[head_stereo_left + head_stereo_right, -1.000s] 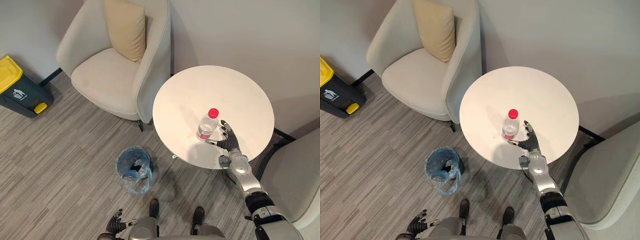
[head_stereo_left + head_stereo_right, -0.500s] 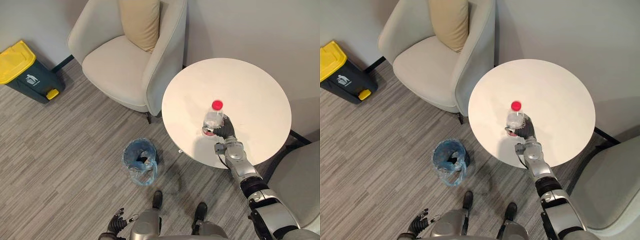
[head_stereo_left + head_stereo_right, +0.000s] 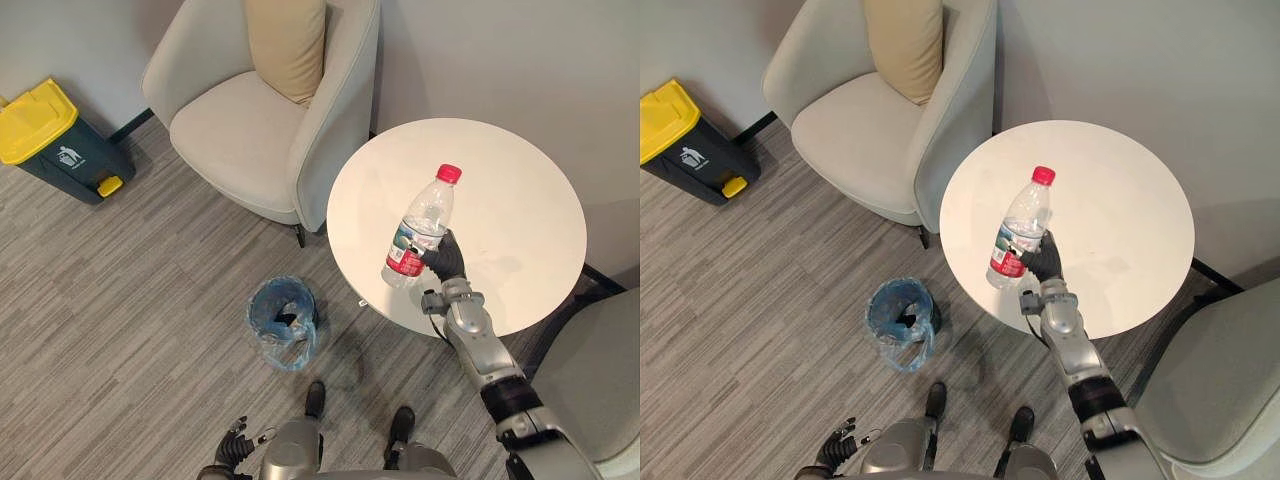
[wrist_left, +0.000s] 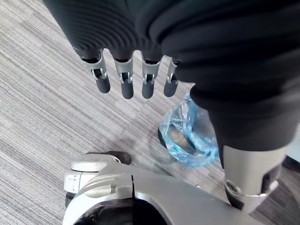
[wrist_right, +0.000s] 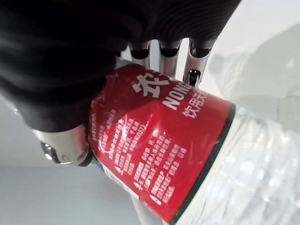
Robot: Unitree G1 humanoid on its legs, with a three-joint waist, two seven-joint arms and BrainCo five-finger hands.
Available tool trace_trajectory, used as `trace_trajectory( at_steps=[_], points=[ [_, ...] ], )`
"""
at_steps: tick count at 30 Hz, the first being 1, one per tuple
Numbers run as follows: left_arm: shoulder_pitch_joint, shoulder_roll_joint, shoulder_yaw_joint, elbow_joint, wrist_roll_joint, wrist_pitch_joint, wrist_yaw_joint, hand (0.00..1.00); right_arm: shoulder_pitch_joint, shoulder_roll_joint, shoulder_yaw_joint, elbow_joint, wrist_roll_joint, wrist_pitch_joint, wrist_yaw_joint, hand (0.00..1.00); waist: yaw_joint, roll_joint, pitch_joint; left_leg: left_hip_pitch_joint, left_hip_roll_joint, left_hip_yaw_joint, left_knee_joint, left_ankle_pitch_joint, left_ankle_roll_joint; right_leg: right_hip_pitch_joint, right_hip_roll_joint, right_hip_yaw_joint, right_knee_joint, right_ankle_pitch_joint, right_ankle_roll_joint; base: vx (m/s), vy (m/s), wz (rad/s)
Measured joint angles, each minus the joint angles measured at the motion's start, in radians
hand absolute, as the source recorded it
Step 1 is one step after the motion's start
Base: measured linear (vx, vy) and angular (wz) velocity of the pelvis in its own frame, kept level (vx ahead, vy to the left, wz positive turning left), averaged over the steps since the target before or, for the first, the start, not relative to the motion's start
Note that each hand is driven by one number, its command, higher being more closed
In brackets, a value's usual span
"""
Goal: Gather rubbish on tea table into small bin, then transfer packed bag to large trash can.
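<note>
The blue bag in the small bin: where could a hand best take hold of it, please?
Probably by the loose plastic of the blue bag bunched over the rim, coming from above: the small bin stands upright on the floor with its mouth open upward.

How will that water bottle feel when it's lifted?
Probably light: the clear plastic bottle looks empty. Its thin walls may dent under the right hand curled round its label. Laid down, its round body would likely roll.

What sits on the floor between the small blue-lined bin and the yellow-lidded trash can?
Nothing: the grey floor between the small bin and the yellow-lidded trash can is bare, as both eye views show. The armchair stands off that line.
</note>
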Motion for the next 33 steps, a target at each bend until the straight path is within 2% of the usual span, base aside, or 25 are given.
trace_trajectory(
  at_steps=[3, 5, 11, 16, 33],
  points=[
    [0.001, -0.005, 0.016, 0.001, 0.002, 0.006, -0.001, 0.0, 0.057, 0.013, -0.017, -0.065, -0.005, -0.001, 0.016, 1.0, -0.009, -0.005, -0.002, 0.006, 0.001, 0.001, -0.008, 0.009, -0.002, 0.0, 0.0, 0.004, 0.005, 0.0, 0.0, -0.07, 0.001, -0.02],
    [0.01, -0.004, 0.033, 0.002, 0.001, 0.006, -0.001, 0.0, 0.124, 0.037, -0.019, -0.155, -0.006, -0.006, 0.041, 1.0, -0.022, -0.023, -0.012, 0.014, 0.005, 0.009, -0.011, 0.01, -0.002, -0.001, 0.002, 0.013, 0.013, 0.0, 0.0, -0.06, -0.002, -0.08],
    [0.01, -0.004, 0.034, 0.012, 0.003, 0.007, -0.003, 0.0, 0.242, 0.096, -0.01, -0.329, -0.005, -0.04, 0.08, 1.0, -0.031, -0.053, -0.058, 0.046, 0.01, 0.048, -0.028, 0.01, -0.002, -0.001, 0.004, 0.058, 0.015, 0.004, 0.001, -0.04, 0.007, -0.2],
    [0.01, -0.003, 0.035, 0.013, 0.001, 0.007, -0.002, 0.0, 0.293, 0.113, -0.004, -0.412, -0.006, -0.059, 0.105, 1.0, -0.05, -0.055, -0.087, 0.055, 0.01, 0.059, -0.031, 0.01, -0.002, 0.001, 0.003, 0.069, 0.013, 0.008, 0.003, -0.02, 0.008, -0.09],
    [0.013, -0.004, 0.035, 0.055, 0.001, 0.013, -0.002, 0.0, 0.449, 0.115, -0.002, -0.499, -0.115, -0.067, 0.125, 1.0, -0.054, -0.053, -0.131, 0.126, 0.01, 0.039, -0.041, 0.01, -0.002, 0.086, 0.005, 0.05, -0.006, 0.007, 0.004, -0.03, -0.001, 0.04]
  ],
)
